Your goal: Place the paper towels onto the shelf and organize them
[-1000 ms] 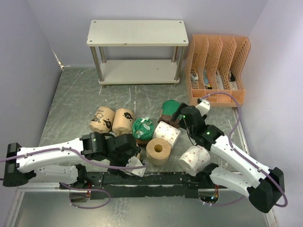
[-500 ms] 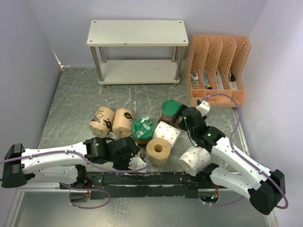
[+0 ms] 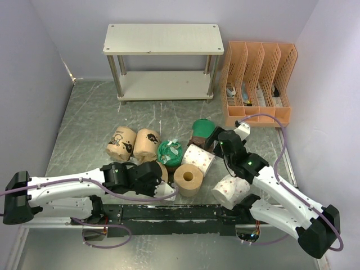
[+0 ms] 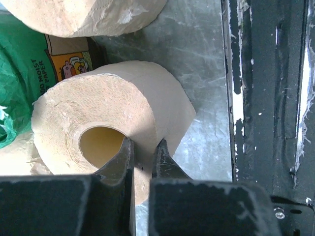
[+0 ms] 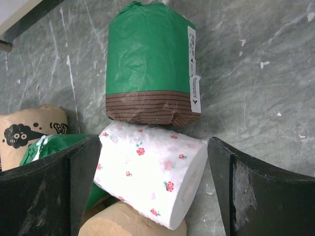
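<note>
— Towels (image 3: 147, 143) cluster on the desk (image 3: 101, 112), well apart from the shelf (image 3: 163, 38). Pincers?
— Left pincer (image 4: 143, 161) clamps the wall of a tan roll (image 4: 98, 105); right pincer (image 5: 152, 147) gapes open above the pink-flowered roll (image 5: 152, 169).

Pale lilac walls (image 3: 169, 11), grey marbled tabletop (image 3: 90, 112).

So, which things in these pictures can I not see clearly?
- Top view: most of the left tool's tan roll hides under that arm's wrist.
- Top view: items in the orange organizer are too small to name.
- Right wrist view: the green roll has label print too small to read.
</note>
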Tool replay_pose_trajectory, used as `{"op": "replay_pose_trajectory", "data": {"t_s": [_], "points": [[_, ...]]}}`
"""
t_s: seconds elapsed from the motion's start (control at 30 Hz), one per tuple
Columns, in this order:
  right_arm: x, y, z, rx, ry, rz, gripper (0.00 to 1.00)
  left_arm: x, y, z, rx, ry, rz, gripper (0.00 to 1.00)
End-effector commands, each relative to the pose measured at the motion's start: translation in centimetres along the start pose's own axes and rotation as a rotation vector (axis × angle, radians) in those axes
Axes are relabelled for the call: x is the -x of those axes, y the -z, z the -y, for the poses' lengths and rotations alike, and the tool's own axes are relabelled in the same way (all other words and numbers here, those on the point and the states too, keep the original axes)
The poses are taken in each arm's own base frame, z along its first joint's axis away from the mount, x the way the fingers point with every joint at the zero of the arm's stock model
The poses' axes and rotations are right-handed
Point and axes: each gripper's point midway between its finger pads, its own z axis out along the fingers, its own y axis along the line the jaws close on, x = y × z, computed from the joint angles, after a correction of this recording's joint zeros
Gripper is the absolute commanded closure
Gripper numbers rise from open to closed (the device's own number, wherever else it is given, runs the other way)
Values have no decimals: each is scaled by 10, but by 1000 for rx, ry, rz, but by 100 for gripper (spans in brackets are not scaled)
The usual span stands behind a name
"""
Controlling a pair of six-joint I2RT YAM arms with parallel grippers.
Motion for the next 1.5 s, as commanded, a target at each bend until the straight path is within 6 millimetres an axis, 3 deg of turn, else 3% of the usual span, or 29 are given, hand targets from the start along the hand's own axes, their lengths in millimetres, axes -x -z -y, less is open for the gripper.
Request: {"op": "replay_pose_trajectory", "data": {"t_s": [0.0,0.2,0.33,0.43,0.53,0.67,0.77,0.97,1.13,1.47], "points": [[1,1,4,-4,1,9,10,18,18,-18,12,15,32,93],[0,0,7,-15,13,6,9,34,59,-6,-157,-6,52,93],[9,3,3,-12,13,22,9,42,92,-18,-145,-49,57,94],[18,8,0,-2,13,42,9,50,120,-52,4,-86,59,93],[24,10,-1,-2,17,57,9,61,152,-103,240,-103,75,93],[27,9,0,-10,24,69,9,56,169,-172,471,-19,65,93],[29,6,-3,-6,35,70,9,36,163,-217,557,47,59,91],[30,6,-10,30,32,72,9,-21,129,-313,633,266,20,87],[31,10,-8,46,20,80,9,-43,115,-393,798,343,23,91],[36,20,10,10,63,116,9,-84,59,-475,826,425,-6,93]]}}
